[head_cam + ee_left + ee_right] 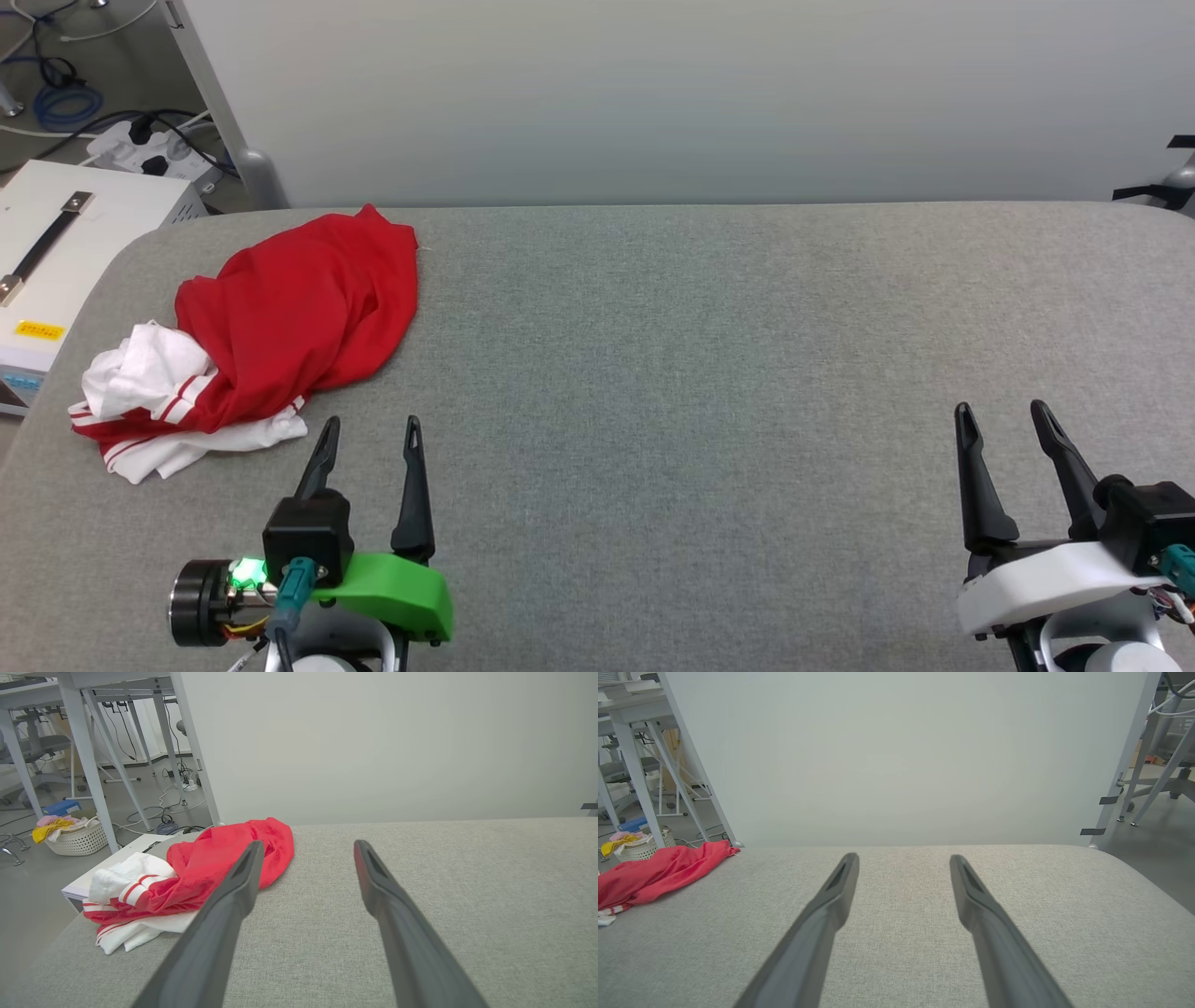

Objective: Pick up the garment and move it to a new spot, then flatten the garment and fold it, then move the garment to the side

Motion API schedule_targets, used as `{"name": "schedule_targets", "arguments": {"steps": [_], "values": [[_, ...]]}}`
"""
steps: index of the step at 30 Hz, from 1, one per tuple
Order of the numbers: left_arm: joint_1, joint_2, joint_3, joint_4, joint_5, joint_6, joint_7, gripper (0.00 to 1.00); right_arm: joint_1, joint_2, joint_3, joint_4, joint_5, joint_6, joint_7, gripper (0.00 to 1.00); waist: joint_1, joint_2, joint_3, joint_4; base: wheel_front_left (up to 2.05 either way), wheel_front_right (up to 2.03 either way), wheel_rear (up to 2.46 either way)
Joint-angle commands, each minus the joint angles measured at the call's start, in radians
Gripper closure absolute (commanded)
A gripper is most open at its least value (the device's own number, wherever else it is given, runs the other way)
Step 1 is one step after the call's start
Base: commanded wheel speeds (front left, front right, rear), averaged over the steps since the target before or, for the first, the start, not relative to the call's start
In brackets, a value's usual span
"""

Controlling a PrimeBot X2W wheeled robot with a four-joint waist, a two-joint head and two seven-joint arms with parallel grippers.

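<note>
The crumpled red-and-white soft T-shirt (299, 317) lies upper left on the grey fabric surface (709, 373). The left end effector (371, 427) and right end effector (1001, 411) stand wide open, empty, probably ready for picking.

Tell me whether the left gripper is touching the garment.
Apart. The head view shows a narrow strip of bare grey table between the left gripper and the garment, at its white edge.
</note>
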State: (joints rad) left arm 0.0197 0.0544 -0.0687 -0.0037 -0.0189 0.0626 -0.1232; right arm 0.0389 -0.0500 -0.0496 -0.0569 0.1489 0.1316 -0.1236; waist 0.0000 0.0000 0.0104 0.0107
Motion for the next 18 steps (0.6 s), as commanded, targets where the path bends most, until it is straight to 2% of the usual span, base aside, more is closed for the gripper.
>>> {"name": "schedule_targets", "arguments": {"steps": [1,18], "values": [[0.006,-0.002,-0.004,0.002,-0.005,0.008,-0.01,0.0,0.011,0.0,-0.003,-0.01,0.009,0.0,-0.012,0.0,0.0,0.0,0.0,0.001,0.0,0.0,0.0],[0.011,-0.003,-0.02,0.003,-0.013,0.01,-0.046,0.0,0.026,0.0,0.014,-0.028,0.013,-0.001,-0.047,0.0,0.0,0.0,0.0,0.004,0.0,0.0,0.0]]}}
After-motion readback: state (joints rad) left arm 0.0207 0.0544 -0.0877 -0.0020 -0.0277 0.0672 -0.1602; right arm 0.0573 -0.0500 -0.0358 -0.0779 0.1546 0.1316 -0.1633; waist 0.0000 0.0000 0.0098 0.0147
